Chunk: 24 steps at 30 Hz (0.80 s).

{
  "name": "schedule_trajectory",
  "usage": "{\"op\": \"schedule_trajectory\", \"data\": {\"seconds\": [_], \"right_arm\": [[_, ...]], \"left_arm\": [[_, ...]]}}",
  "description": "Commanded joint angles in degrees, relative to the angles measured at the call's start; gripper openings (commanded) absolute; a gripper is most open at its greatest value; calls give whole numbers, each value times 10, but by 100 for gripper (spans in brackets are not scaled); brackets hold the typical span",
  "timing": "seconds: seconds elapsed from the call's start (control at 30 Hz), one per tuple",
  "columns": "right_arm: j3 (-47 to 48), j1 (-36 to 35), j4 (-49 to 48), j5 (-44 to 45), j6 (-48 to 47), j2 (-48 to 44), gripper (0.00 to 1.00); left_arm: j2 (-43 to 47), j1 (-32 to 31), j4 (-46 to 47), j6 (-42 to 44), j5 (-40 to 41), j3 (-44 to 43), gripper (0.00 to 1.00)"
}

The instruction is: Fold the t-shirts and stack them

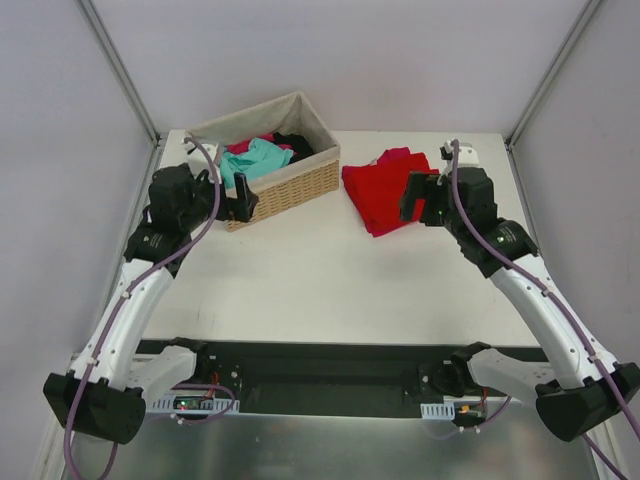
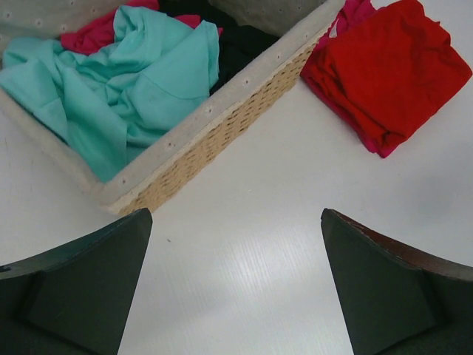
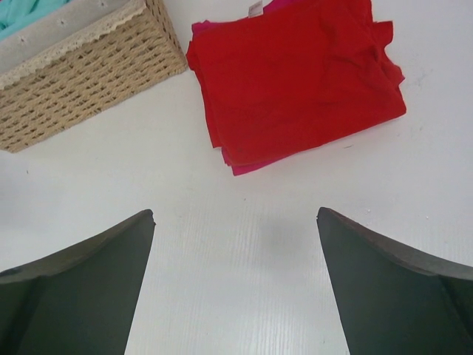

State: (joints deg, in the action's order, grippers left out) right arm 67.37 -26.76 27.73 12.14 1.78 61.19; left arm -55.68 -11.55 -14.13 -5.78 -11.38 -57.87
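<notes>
A folded red t-shirt (image 1: 380, 196) lies on a folded magenta one (image 3: 255, 164) at the back right of the table; it also shows in the left wrist view (image 2: 388, 70) and the right wrist view (image 3: 295, 74). A crumpled teal t-shirt (image 1: 253, 160) lies in the woven basket (image 1: 290, 185) with magenta (image 2: 92, 33) and black (image 2: 240, 44) cloth beside it. My left gripper (image 1: 238, 205) is open and empty at the basket's near left corner. My right gripper (image 1: 420, 200) is open and empty high above the table, short of the red stack.
The tan basket with beige lining (image 2: 211, 126) stands at the back left, its corner close to the left fingers. Grey walls and metal frame posts close in the table on three sides. Bare white tabletop (image 1: 320, 280) lies between the arms.
</notes>
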Motion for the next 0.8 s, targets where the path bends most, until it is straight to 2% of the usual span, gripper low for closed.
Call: {"op": "schedule_trajectory", "data": {"seconds": [0.0, 0.07, 0.2, 0.37, 0.53, 0.77], "right_arm": [[-14, -8, -23, -26, 8, -15, 97], [-16, -10, -20, -27, 6, -18, 97], [-26, -15, -17, -34, 1, -32, 97], [-44, -16, -21, -36, -9, -46, 97], [-50, -16, -27, -34, -13, -38, 97], [-48, -17, -44, -48, -6, -10, 97]], "left_arm": [[-84, 1, 113, 107, -86, -51, 99], [-143, 0, 134, 125, -141, -91, 99], [-246, 1, 140, 182, -188, -160, 99], [-369, 2, 140, 198, -246, -236, 99], [-445, -1, 140, 176, -303, -303, 99], [-503, -9, 140, 174, -356, -327, 99]]}}
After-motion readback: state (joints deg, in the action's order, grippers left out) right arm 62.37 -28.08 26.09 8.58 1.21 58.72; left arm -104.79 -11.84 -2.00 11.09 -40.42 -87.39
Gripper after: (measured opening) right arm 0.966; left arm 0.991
